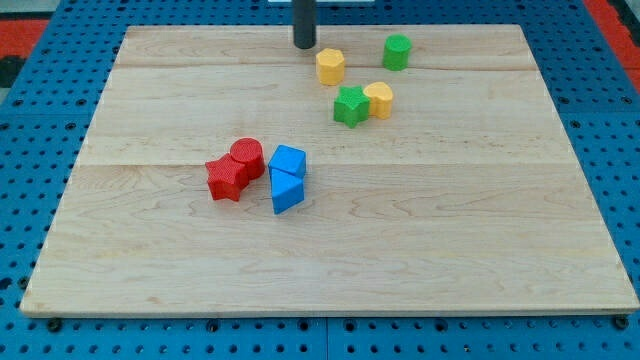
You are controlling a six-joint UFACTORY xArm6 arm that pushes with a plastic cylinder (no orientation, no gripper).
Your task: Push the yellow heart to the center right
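Observation:
The yellow heart (379, 99) lies in the upper middle of the wooden board (480, 230), touching the right side of a green star (351, 105). My tip (304, 46) stands near the board's top edge, up and to the left of the heart. A yellow hexagon (330, 66) lies just to the lower right of the tip, between the tip and the heart. The tip touches no block.
A green round block (397, 51) sits above the heart, to the right of the hexagon. At the middle left a red cylinder (247, 156) and a red star (227, 179) touch. Next to them lie a blue block (288, 161) and a blue triangle (286, 192).

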